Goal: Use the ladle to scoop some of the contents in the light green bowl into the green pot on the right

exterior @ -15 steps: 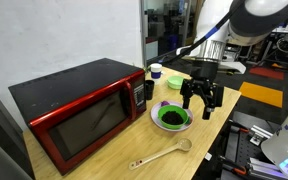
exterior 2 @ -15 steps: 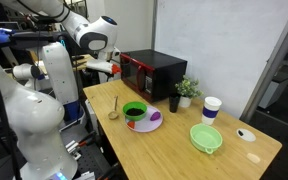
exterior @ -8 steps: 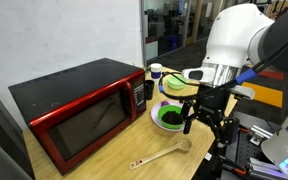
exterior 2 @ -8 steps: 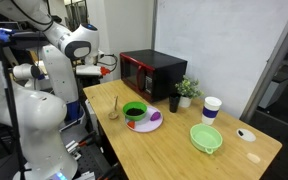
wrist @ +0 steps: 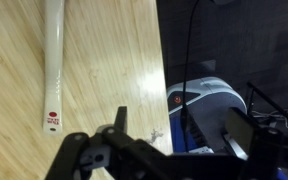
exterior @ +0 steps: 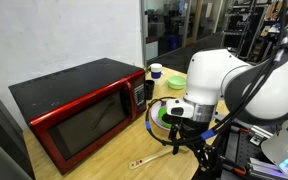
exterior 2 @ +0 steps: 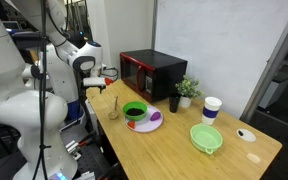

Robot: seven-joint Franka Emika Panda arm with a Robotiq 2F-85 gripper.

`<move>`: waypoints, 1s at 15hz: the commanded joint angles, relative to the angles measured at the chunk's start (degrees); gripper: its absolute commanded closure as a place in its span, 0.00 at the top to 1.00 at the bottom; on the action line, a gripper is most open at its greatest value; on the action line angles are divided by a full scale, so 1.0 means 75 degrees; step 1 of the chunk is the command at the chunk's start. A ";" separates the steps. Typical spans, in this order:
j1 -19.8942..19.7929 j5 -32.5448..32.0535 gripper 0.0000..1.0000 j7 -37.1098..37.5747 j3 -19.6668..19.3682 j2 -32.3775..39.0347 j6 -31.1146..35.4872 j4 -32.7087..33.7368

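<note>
**Ladle pick: thin handle, flat on the table**

Scene: green pot (exterior 2: 135,111) sits mid-table in an exterior view, with the light green bowl (exterior 2: 206,138) well apart to its right, near the edge. Over the left end of the table (exterior 2: 174,152) the gripper (wrist: 179,135) hovers, jaws spread wide, holding nothing. Left of the pot the ladle (wrist: 54,58) lies flat. In the wrist view its handle is just beside one finger, outside the jaws. Likely light, stiff, smooth wood that may twist. Pinch squarely across the handle, mid-length.

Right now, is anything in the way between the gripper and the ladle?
Nothing visible does. The open gripper hangs over the edge of the table, and in the wrist view the ladle lies alone on bare wood beside it.
</note>
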 commanded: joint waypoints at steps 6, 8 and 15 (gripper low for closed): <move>-0.1966 -0.1905 1.00 0.0524 0.0709 0.2527 0.1048 0.1621; -0.2285 -0.2596 1.00 0.0904 0.0764 0.2687 0.0955 0.1750; -0.2727 -0.4036 1.00 0.2059 0.0936 0.2618 0.0820 0.1695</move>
